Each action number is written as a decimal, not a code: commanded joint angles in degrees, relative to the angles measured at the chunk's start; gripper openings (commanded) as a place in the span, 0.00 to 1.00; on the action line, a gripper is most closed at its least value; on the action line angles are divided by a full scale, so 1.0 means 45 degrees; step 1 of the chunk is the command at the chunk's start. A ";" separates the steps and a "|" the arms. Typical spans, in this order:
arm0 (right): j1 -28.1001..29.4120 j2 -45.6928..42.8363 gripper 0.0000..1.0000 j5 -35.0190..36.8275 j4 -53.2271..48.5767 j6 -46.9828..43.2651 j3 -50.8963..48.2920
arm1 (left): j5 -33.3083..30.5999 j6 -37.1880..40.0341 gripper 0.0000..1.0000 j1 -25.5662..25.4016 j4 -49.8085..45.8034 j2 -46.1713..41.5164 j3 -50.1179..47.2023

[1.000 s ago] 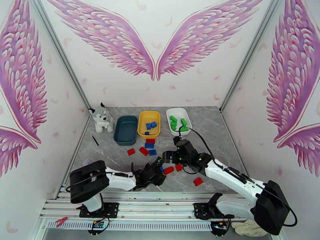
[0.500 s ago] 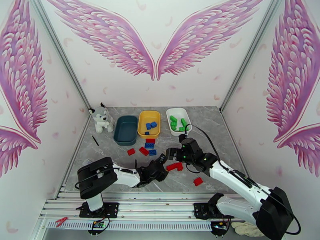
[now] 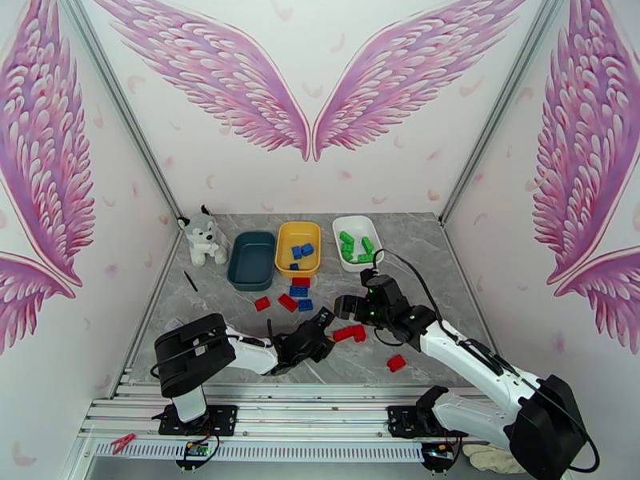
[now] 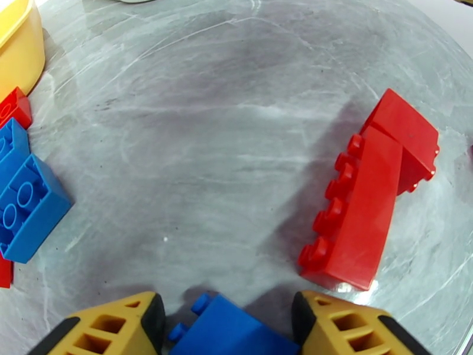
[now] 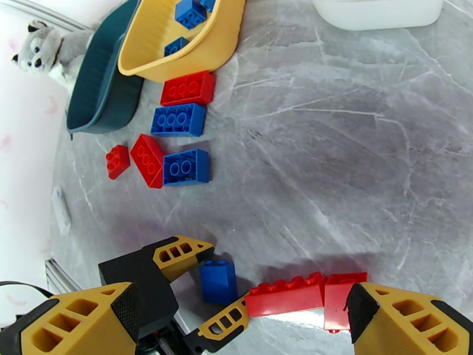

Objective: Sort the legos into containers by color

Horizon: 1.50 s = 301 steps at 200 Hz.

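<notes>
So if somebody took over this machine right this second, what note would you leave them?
Left end effector: straddling a blue brick on the table; grip unconfirmed.
Right end effector: open, empty, near two red bricks.
Done: blues in yellow tray, greens in white tray.
To do: teal tray has no bricks yet; loose reds and blues lie before the yellow tray, one red nearer the right arm.

glossy hard-plastic legos (image 4: 360, 232) on a smooth, polished marble-look worktop (image 4: 224, 113) (faintly scuffed); yellow tray (image 5: 177, 48) smooth plastic, the husky (image 3: 200, 238) soft plush.
</notes>
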 commanded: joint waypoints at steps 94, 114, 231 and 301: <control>-0.0126 0.0591 0.96 -0.0705 0.0506 0.0014 -0.0188 | -0.1223 -0.1094 0.44 -0.0438 -0.2110 -0.1686 -0.1257; -0.0121 0.0589 0.96 -0.0742 0.0551 0.0025 -0.0181 | -0.1495 -0.1337 0.43 -0.0318 -0.2299 -0.2570 -0.1597; -0.0123 0.0728 0.95 -0.1265 0.0942 -0.0079 -0.0125 | 0.0015 -0.0686 0.48 0.4685 -0.4408 -0.5147 0.1197; -0.0117 0.0821 0.95 -0.1021 0.0810 -0.0561 0.0098 | 0.0286 -0.0295 0.82 0.6553 -0.6435 -0.0297 0.7761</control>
